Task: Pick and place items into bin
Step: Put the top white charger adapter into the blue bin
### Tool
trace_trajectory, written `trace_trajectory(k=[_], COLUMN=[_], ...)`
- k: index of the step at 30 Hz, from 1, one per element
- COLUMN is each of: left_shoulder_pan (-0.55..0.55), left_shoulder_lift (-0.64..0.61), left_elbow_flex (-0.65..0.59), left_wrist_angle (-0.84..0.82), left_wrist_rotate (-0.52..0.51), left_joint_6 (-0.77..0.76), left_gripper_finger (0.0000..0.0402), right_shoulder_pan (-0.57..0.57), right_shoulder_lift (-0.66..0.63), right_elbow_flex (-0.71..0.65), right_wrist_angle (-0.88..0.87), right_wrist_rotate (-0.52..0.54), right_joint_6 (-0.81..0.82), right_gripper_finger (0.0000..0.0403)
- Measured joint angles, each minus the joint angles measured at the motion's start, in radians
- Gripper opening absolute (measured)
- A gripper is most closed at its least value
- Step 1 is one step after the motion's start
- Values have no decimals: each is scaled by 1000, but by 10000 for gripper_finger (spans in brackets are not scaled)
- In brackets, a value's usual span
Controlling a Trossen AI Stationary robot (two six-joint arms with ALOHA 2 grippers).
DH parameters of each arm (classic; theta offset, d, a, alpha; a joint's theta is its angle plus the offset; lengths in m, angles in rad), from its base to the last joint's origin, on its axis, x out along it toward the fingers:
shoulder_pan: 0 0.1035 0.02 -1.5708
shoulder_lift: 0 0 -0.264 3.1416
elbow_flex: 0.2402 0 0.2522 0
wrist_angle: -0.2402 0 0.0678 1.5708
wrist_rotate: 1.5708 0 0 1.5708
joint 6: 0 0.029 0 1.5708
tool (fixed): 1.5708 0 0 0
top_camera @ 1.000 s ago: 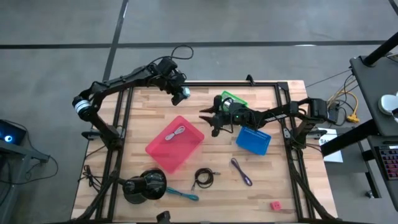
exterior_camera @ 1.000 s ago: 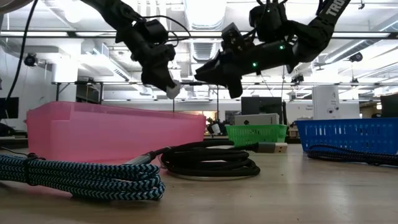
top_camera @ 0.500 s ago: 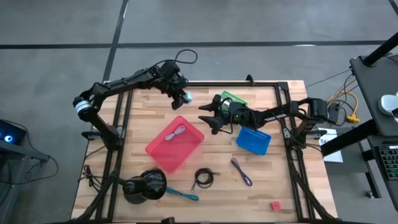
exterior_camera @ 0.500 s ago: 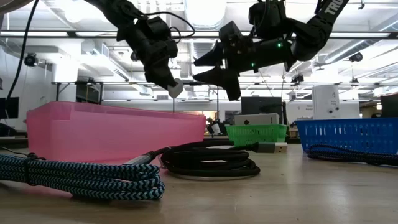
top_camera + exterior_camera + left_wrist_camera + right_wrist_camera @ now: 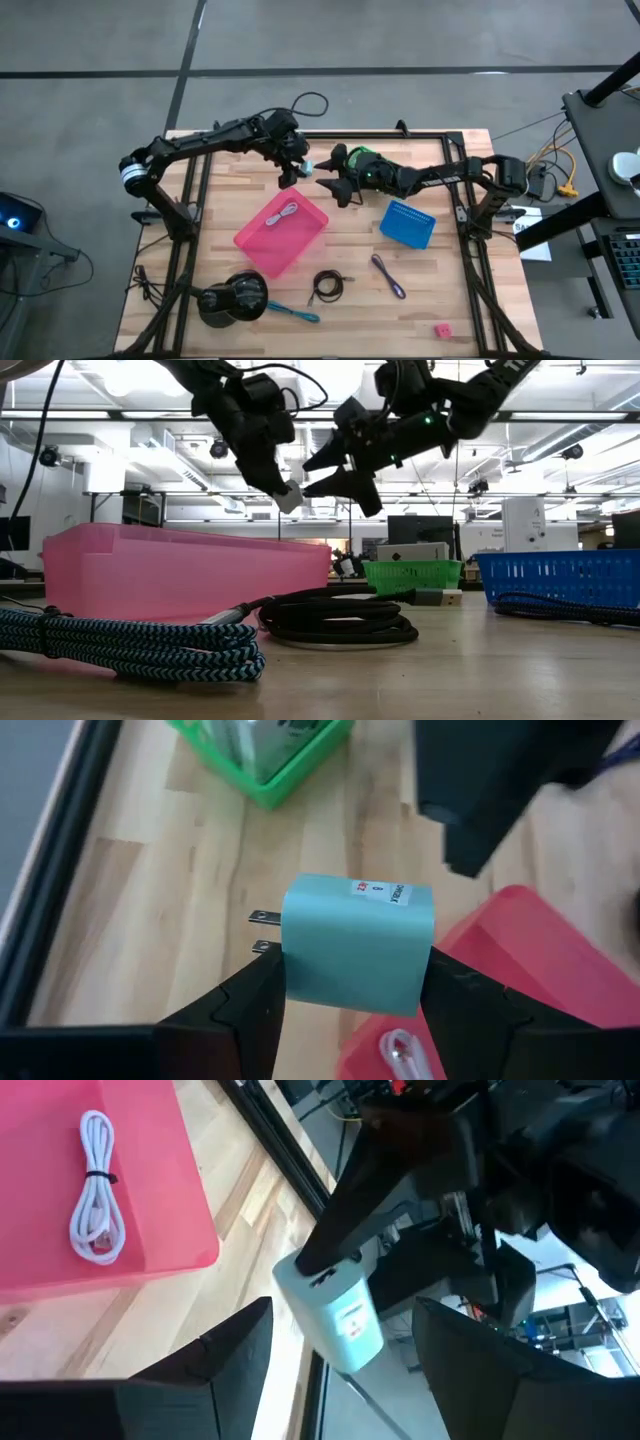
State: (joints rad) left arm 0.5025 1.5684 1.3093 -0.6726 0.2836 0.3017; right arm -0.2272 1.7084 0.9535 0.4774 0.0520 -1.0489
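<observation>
- Foreground, low view: the teal braided cord (image 5: 130, 645) and the coiled black cord (image 5: 340, 622) lie on the table in front of the pink bin (image 5: 180, 575), neither yet collected.
- In the bin, your one deposit so far: a whitish cord (image 5: 286, 212).
- Above the bin's far corner, the left gripper (image 5: 285, 495) clamps a light-blue charger block (image 5: 358, 945), prongs pointing out sideways.
- The news: the right gripper (image 5: 325, 472), mostly closed a second ago, now has its jaws half open and empty. It has edged closer, to just beside the block.
- Your two arms look set for a mid-air handover; the block is not yet over the bin.
- Room is tight here. Both grippers crowd together, with the green basket (image 5: 372, 158) just beside them and the table's back rail near.
- Your open ground is the bare wood between the pink bin and the blue basket.
- The purple cord (image 5: 388, 275) and the red block (image 5: 442, 330) wait well apart, toward the front.
</observation>
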Motion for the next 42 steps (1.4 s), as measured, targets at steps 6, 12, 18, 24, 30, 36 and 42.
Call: trace_trajectory(k=[6, 12, 18, 24, 30, 36, 42], left_shoulder_pan=[-14, -27, -41, -44, -52, -73, -88], left_shoulder_lift=[0, 0, 0, 0, 0, 0, 0], left_elbow_flex=[0, 0, 0, 14, 30, 31, 32], left_wrist_angle=[-2, -2, 9, 12, 12, 9, 10], left_wrist_rotate=[-30, -31, -31, -30, -30, -30, -30], left_joint_6=[-4, -4, -6, -3, -3, 17, 29], left_gripper_finger=[189, 189, 189, 189, 189, 189, 189], right_shoulder_pan=[-4, -12, -23, -23, -23, -23, -25], right_shoulder_lift=[0, 0, 0, 7, 8, 8, 8], right_elbow_flex=[60, 100, 104, 105, 106, 106, 106], right_wrist_angle=[-120, -191, -192, -212, -219, -219, -219], right_wrist_rotate=[-49, -52, -61, -88, -90, -87, -86], right_joint_6=[-69, -110, -143, -167, -182, -220, -230], right_gripper_finger=[226, 226, 226, 226, 226, 226, 226])
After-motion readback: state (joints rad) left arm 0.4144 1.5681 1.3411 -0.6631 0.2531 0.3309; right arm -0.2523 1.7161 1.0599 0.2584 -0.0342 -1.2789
